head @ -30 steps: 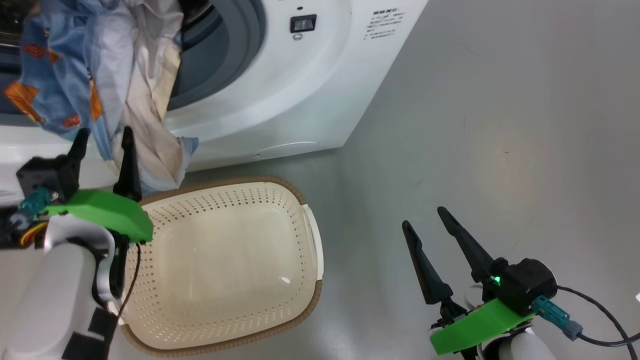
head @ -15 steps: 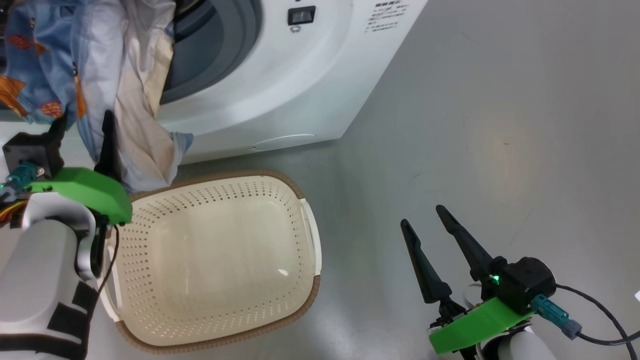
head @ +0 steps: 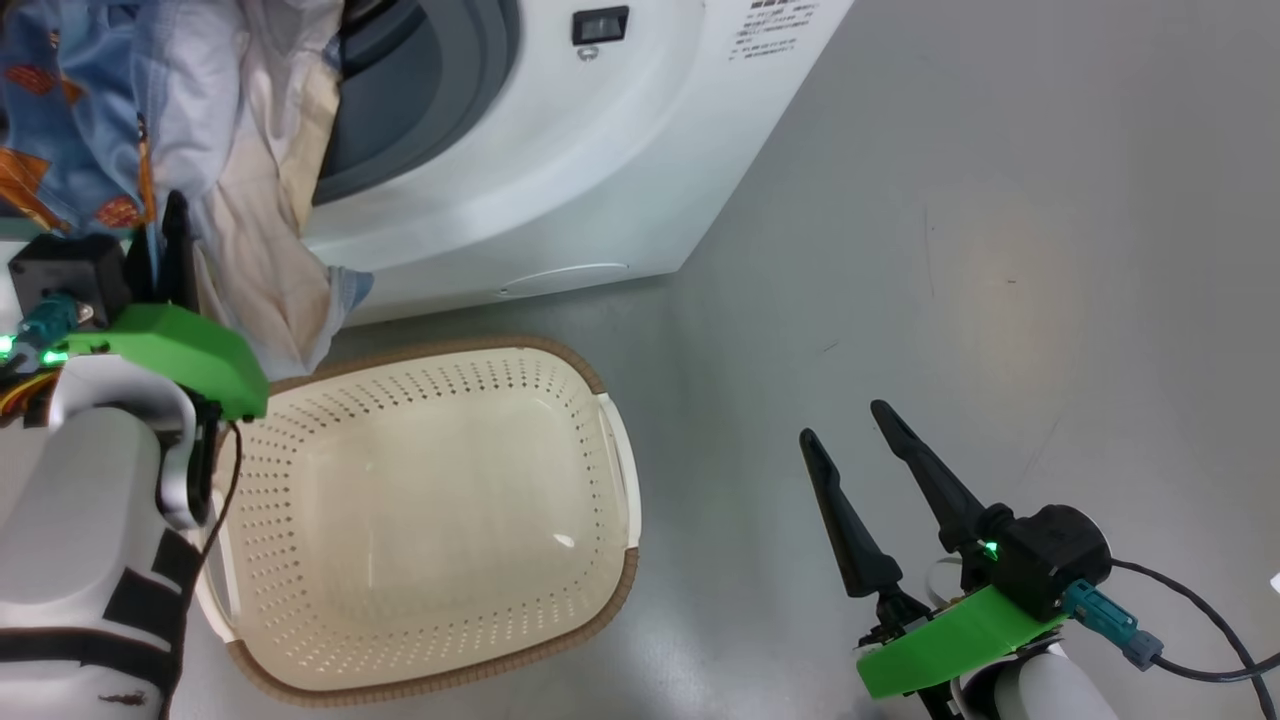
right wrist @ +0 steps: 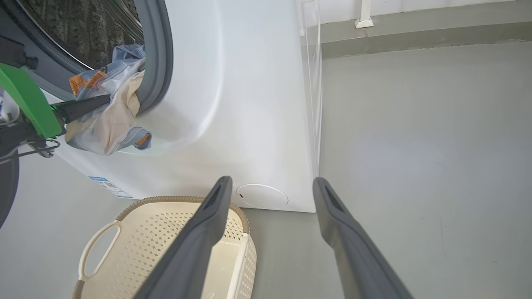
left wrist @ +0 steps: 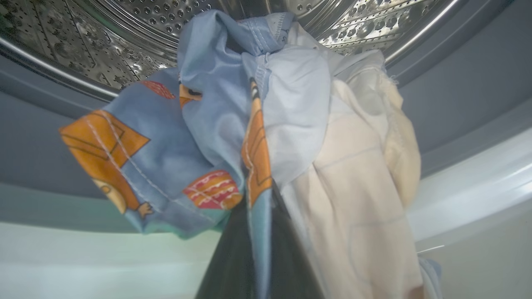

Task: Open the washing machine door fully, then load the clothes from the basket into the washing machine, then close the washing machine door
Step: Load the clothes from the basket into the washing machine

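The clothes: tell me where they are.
Head view, upper left: the clothes drape out of the washing machine mouth, pinched in the left gripper, above the basket.

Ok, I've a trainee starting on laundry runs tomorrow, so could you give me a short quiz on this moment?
1. True or false: the oval cream perforated plastic basket with the brown rim is empty.
2. Multiple choice: the left gripper is A) open above the basket, B) shut on the light blue and cream cloth bundle hanging from the big white front-loading washing machine, C) shut on nothing.
3. Short answer: which gripper stands open, holding nothing, to the basket's right in the head view?
Key: 1 true; 2 B; 3 the right gripper.
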Motion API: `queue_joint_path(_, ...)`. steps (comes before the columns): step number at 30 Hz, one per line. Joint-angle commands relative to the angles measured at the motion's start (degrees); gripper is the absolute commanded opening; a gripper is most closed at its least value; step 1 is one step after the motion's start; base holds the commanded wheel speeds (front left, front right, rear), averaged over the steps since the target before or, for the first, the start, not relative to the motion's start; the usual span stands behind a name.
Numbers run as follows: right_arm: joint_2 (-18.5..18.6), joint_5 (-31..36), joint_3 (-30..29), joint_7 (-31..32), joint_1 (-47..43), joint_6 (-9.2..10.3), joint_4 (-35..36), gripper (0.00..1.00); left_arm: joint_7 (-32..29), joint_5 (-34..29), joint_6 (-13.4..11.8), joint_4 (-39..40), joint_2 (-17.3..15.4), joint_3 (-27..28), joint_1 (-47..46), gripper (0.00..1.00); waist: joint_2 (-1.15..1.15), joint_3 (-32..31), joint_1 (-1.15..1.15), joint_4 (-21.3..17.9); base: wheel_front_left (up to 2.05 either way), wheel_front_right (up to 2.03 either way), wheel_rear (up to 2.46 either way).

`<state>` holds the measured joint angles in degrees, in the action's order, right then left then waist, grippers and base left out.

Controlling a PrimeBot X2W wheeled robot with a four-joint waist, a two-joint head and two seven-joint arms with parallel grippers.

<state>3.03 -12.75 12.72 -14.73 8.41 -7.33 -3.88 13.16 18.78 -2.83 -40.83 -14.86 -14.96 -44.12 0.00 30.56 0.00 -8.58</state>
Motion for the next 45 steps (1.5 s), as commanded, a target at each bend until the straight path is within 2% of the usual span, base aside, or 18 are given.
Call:
queue_joint_path(1,-0.1,0.0,1.4,-0.3,-0.3,-0.16,1.0,1.0,0.5,-0.2,0.3,0.8,-1.8,1.3,-1.7,0.0,0.0,-0.1,0.0,0.1,0.0,0.0,0.0)
queue_joint_path(13,-0.1,-0.4,2.6,-0.3,-0.4,-0.16,0.6,1.0,-1.1,0.8,-0.3,1.2,-1.7,1.8,-9.1,0.0,0.0,-0.3,0.0,-1.5,0.0,0.0,0.0)
queue_joint_path(25,-0.1,-2.3,5.3,-0.3,-0.2,-0.16,0.4,1.0,-0.7,2.2,-1.8,-6.9,-2.7,3.9,-18.3,0.0,0.0,1.9,0.0,-6.6,0.0,0.0,0.0)
queue_joint_path(34,-0.1,-3.4,7.8,-0.3,0.0,-0.16,0.4,1.0,1.1,1.4,-1.3,-13.7,-8.0,5.0,-26.4,0.0,0.0,5.5,0.0,-10.4,0.0,0.0,0.0)
queue_joint_path(45,-0.1,-3.7,9.6,-0.3,0.0,-0.16,0.3,1.0,1.7,0.1,-1.6,-17.5,-10.8,4.9,-35.3,0.0,0.0,8.1,0.0,-12.5,0.0,0.0,0.0)
